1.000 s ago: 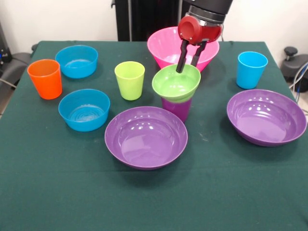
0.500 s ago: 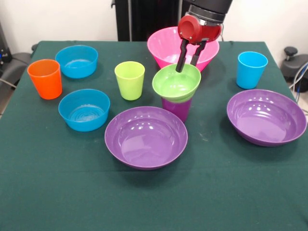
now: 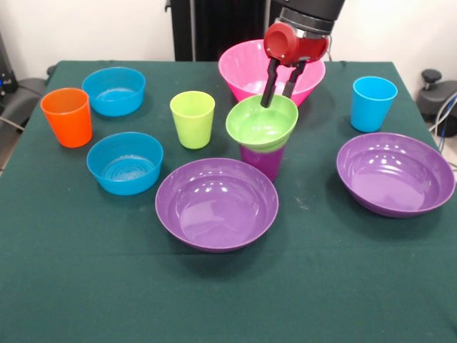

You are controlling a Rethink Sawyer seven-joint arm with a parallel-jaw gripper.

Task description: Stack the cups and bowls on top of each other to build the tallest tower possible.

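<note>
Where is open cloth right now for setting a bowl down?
The near strip in front of the middle purple bowl and right purple bowl is bare. A smaller gap lies between those two. It is crowded around the green bowl on the purple cup, under the gripper.

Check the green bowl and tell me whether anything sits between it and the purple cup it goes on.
Nothing visible does. The green bowl already sits directly on the purple cup, and the gripper straddles the bowl's far rim, one finger inside and one outside. The pink bowl stands just behind.
</note>
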